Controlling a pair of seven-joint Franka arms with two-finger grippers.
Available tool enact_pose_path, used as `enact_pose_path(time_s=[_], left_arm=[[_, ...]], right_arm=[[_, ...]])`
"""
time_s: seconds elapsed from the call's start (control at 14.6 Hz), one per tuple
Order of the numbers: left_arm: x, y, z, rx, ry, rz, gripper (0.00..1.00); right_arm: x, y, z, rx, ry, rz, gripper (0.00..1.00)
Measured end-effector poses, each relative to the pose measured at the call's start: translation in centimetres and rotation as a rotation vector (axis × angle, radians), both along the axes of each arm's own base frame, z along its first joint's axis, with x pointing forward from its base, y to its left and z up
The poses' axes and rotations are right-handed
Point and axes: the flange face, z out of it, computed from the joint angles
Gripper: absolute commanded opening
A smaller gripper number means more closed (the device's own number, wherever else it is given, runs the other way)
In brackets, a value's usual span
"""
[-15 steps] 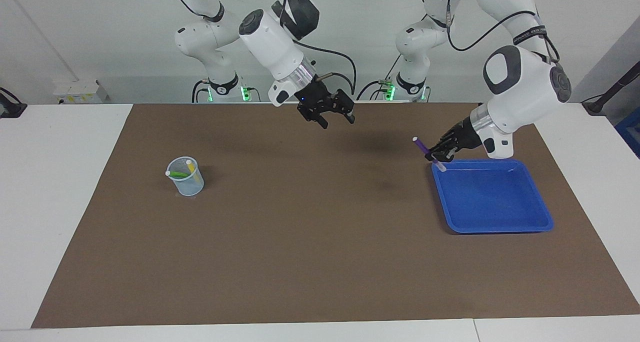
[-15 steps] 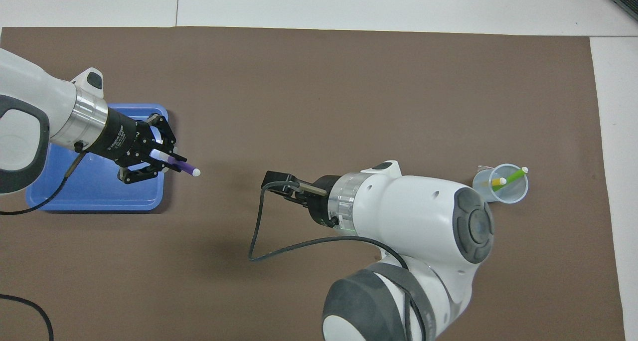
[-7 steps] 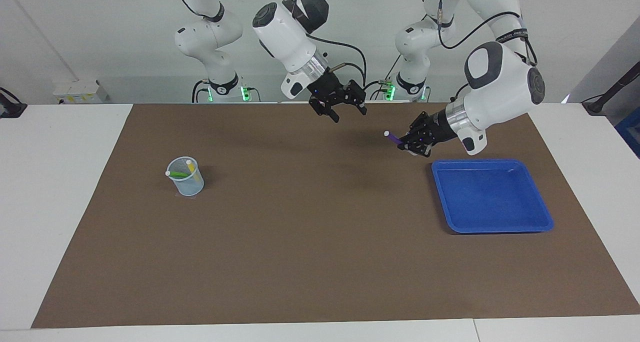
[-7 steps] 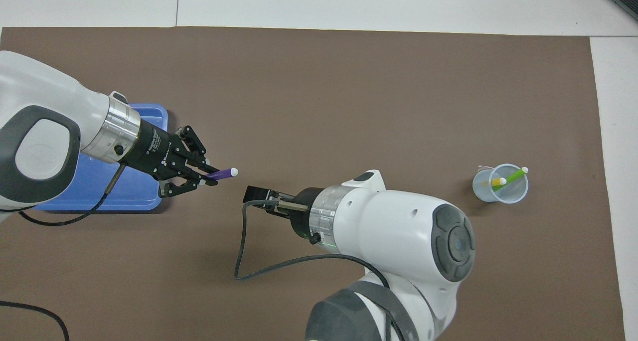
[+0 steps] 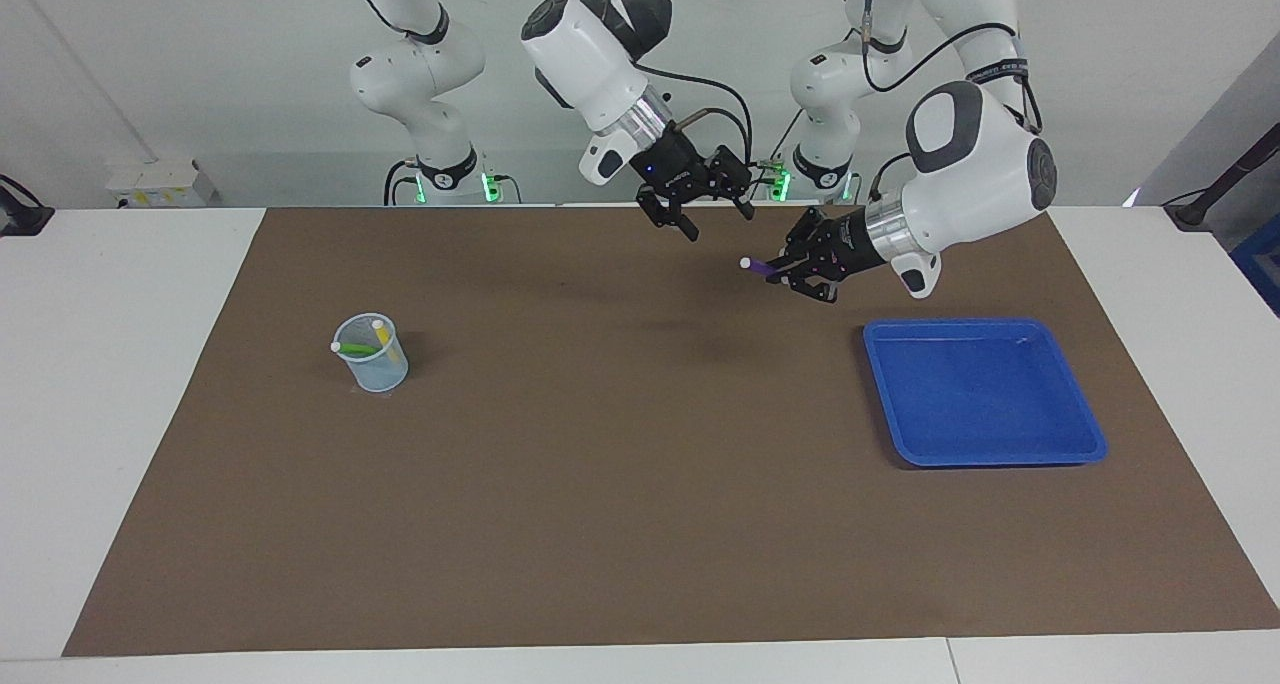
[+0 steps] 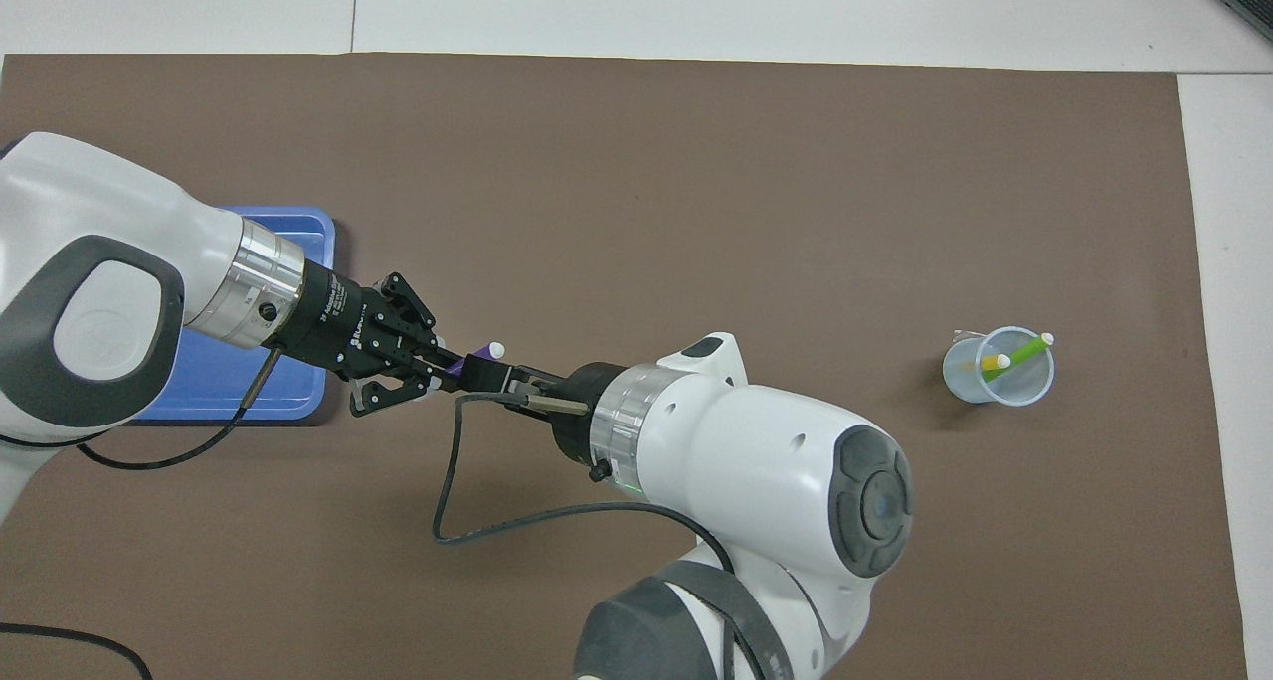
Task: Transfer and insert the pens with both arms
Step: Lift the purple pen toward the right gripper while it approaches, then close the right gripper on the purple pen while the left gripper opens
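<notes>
My left gripper [image 5: 787,266] is shut on the purple pen [image 5: 762,267] and holds it in the air over the brown mat, beside the blue tray [image 5: 985,434]. The pen's whitish end [image 6: 496,349] points toward my right gripper [image 5: 720,222]. That gripper hangs open just above and beside the pen's tip, apart from it. In the overhead view the right wrist hides most of its own fingers. The green pen [image 5: 354,348] and the yellow pen [image 5: 388,350] stand tilted in a clear cup [image 5: 373,364] toward the right arm's end.
The blue tray [image 6: 229,404] lies on the brown mat [image 5: 620,484] toward the left arm's end, with nothing showing in it. The clear cup [image 6: 998,382] stands alone on the mat. White table surface borders the mat on three sides.
My left gripper has lifted the purple pen from the tray's edge and carried it toward the middle. The right gripper has moved over toward the pen's tip, still open.
</notes>
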Motion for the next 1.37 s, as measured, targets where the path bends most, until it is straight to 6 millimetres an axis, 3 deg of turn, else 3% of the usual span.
enact_pose_path(time_s=[0.48,0.61,0.82,1.37], left_arm=[[-0.8,-0.2,-0.5,-0.012,0.025,0.017,0.00],[-0.9,-0.3,-0.6,-0.018,0.031,0.023,0.00],[-0.9,-0.4,-0.5,-0.026,0.037,0.031,0.00],[-1.3,-0.6,-0.5,-0.033,0.046,0.044,0.00]], right_arm=[[0.8,0.6,-1.6,-0.024,-0.033,0.042,0.72],[0.7,0.8,-1.9,-0.030,-0.041,0.060,0.53],[0.2,1.5,-2.0,-0.032,-0.043,0.078,0.52],[0.8,1.0,-2.8,-0.048,-0.056,0.094,0.49]])
